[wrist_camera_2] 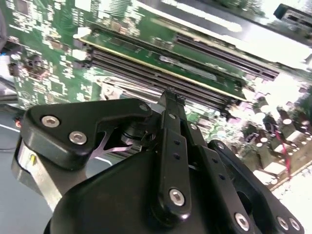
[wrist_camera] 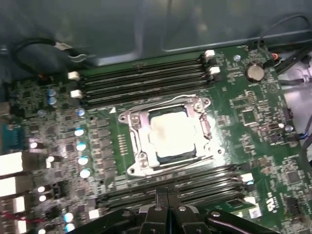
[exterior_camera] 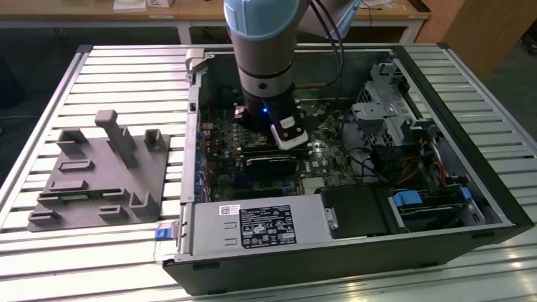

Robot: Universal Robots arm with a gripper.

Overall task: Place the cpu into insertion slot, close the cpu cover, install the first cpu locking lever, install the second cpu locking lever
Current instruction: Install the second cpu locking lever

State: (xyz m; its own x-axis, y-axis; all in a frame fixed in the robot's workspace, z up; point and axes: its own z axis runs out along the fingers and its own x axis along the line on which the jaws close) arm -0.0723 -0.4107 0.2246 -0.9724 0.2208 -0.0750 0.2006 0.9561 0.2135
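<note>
In the first wrist view the cpu (wrist_camera: 170,134) lies flat in the insertion slot (wrist_camera: 178,157), its pale silvery top showing through a square window. The cpu cover (wrist_camera: 138,132), a silvery metal frame, lies down flat around it. Thin wire levers (wrist_camera: 175,97) run along the frame's edges; I cannot tell if they are hooked. My gripper (wrist_camera: 167,191) is shut with nothing between its fingers. It hovers over the long black memory slots (wrist_camera: 195,187) beside the socket. In the second wrist view the gripper (wrist_camera_2: 171,95) has its tips together just above those slots. The arm (exterior_camera: 264,75) reaches down into the open computer case.
The case walls (exterior_camera: 195,126) ring the green board. A power supply (exterior_camera: 260,226) sits at the near end and a drive cage (exterior_camera: 390,107) with cables to the exterior view's right. A grey fixture block (exterior_camera: 92,170) stands on the slatted table. A coin battery (wrist_camera: 254,72) is near the socket.
</note>
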